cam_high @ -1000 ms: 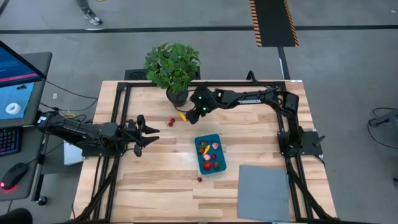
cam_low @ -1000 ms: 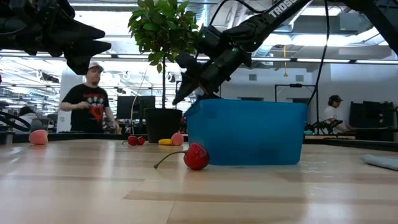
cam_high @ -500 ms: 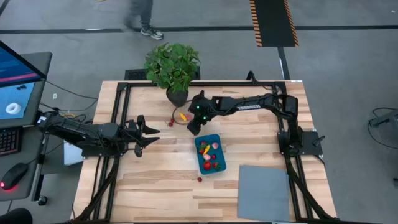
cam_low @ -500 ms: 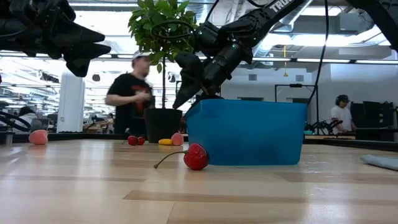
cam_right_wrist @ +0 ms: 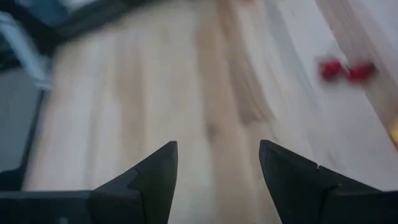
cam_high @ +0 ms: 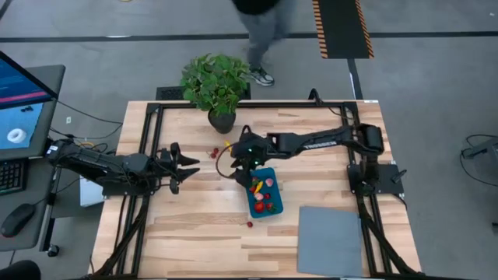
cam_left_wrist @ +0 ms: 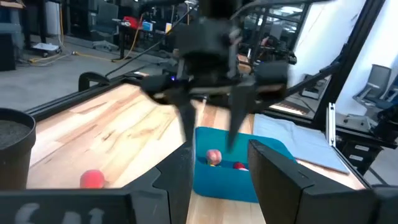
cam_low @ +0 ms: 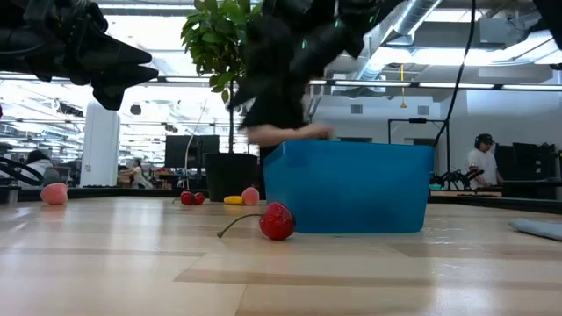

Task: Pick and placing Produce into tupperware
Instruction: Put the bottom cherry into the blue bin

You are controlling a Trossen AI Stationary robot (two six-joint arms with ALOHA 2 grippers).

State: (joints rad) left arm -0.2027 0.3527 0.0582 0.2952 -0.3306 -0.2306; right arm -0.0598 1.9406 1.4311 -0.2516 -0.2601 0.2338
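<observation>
Wooden tabletop: the right gripper (cam_high: 240, 173), fingers spread and empty, hangs beside the tupperware (cam_high: 262, 192), apparently between picks; loose produce (cam_high: 214, 153) just beyond it needs fetching next.

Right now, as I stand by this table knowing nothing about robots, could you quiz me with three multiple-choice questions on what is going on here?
1. Where is the right gripper?
A. over the grey mat
B. by the blue tub's far-left corner
C. off the table

2. What colour is the tupperware?
A. teal-blue
B. white
C. green

3. How are the right gripper's fingers?
A. clamped on a cherry
B. shut tight
C. open and empty

Answers:
1 B, the high view shows it at the tub's corner, near the potted plant.
2 A, blue in both the high and low views.
3 C, its own wrist view shows bare table between the spread fingers.
</observation>
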